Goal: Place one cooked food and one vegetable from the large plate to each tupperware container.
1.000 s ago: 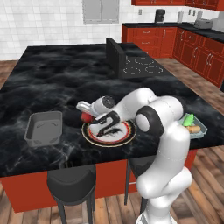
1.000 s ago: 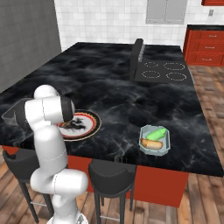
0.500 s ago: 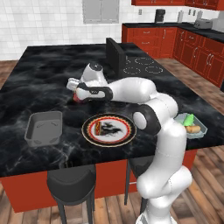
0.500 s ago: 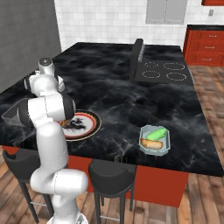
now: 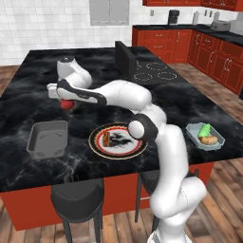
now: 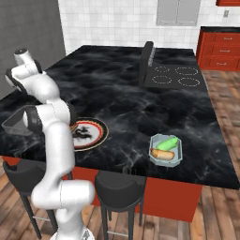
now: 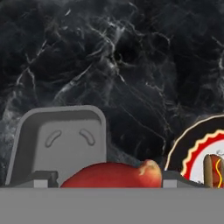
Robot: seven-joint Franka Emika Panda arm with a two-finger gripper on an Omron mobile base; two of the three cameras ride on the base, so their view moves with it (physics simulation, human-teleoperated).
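Observation:
My gripper (image 5: 65,99) hangs over the counter, left of and beyond the large plate (image 5: 98,144), shut on a red vegetable (image 5: 67,104). In the hand view the red vegetable (image 7: 114,175) sits between the two finger tips, with the gripper (image 7: 109,180) looking down at the empty grey tupperware container (image 7: 59,142) and the large plate's rim (image 7: 192,146). A hot dog (image 7: 213,169) lies on the plate. The grey container (image 5: 47,139) stands left of the plate. The pale translucent container (image 5: 205,136) at the right edge holds a green vegetable and a hot dog.
A dark stovetop with a raised black panel (image 5: 126,58) is set in the far side of the counter. Two black stools (image 5: 78,199) stand below the near edge. Red cabinets (image 5: 199,52) line the far right wall.
The arm has lifted off the plate and swung left and away over the counter, carrying the red vegetable. Plate and both containers have stayed put.

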